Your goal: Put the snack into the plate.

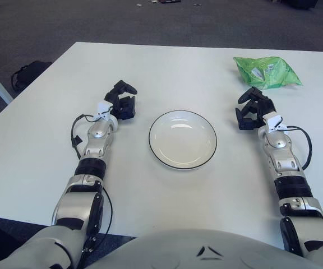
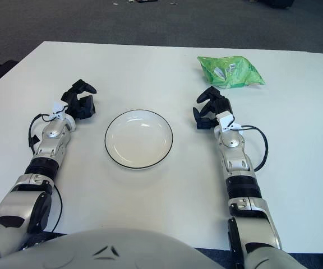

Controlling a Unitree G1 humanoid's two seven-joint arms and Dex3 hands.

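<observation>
- White bench [image 1: 49,151] carries everything; dark carpeted floor [image 1: 66,22] beyond its far edge.
- Plate [image 1: 183,139]: white, thin dark rim, sits near the middle of the bench, between the two arms. Nothing in it.
- Snack [image 1: 267,72]: green crinkled packet, lying flat at the far right of the bench, well apart from the plate.
- Right hand [image 1: 252,109]: on the right of the plate, just on the near side of the snack but not touching it; a strip of bare bench shows between fingers and packet. Fingers loosely curled, a narrow gap, holding nothing.
- Left hand [image 1: 122,102]: on the left of the plate, a little farther up the bench than the plate's centre. Fingers relaxed and part-open, holding nothing.
- Both forearms stretch from the near edge toward the far side, roughly parallel, one each side of the plate.
- Black cable loops beside each wrist.
- Dark bag [image 1: 30,73] on the floor off the left edge of the bench.
</observation>
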